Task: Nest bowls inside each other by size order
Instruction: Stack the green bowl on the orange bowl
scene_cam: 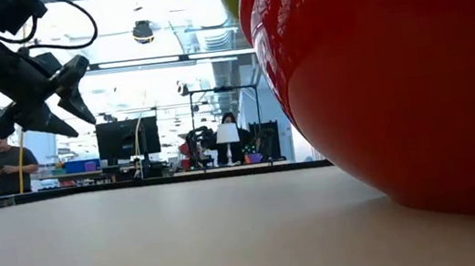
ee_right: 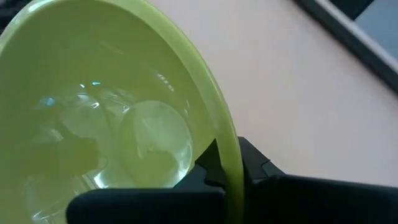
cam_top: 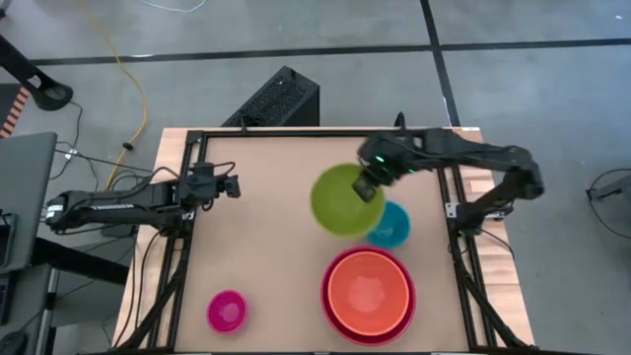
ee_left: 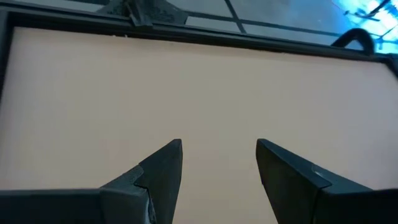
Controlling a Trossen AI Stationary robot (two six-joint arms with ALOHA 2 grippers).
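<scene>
My right gripper is shut on the lime green bowl, which is up in the air over the table's middle right. The orange bowl sits nested in the red bowl at the near right; the red bowl's wall fills the right part of the low view. The blue bowl stands on the table beside the green bowl, partly under it. The pink bowl stands at the near left. My left gripper is open and empty over the table's left side, above bare table. My right gripper pinches the lime green bowl's rim, one finger inside the bowl and one outside. It holds the rim on the bowl's far right side. The bowl is lifted clear of the table, opening upward.
A black frame runs around the tan tabletop. Open table lies between the pink bowl and the red bowl and across the far left. People stand in the room beyond the table.
</scene>
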